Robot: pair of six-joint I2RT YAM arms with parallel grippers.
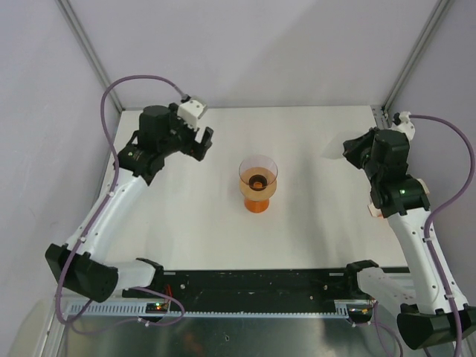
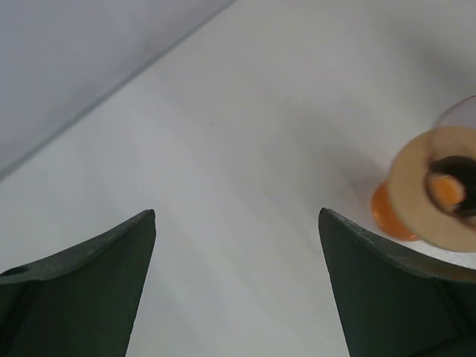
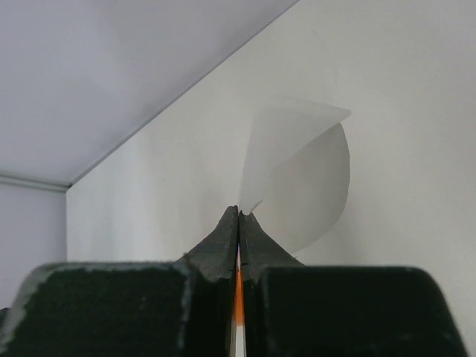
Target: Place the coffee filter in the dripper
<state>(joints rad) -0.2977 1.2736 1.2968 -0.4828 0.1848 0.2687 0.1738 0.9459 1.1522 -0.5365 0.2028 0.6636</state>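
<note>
Pinches the filter (image 3: 297, 178) by one thin corner in the closed right gripper (image 3: 239, 216), well right of the dripper (image 1: 258, 182), left gripper (image 2: 236, 212) gaping empty on the dripper's other side; risks catching limp paper on the dripper's lip and tipping it.

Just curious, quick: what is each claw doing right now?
Left gripper: open, empty.
Right gripper: closed, holding the filter.

No legible text, label, brand, number or sign found. Checked dripper (image 1: 258, 182), table (image 1: 312, 238) and front rail (image 1: 245, 306): fine tick-like marks only, too small to read.
</note>
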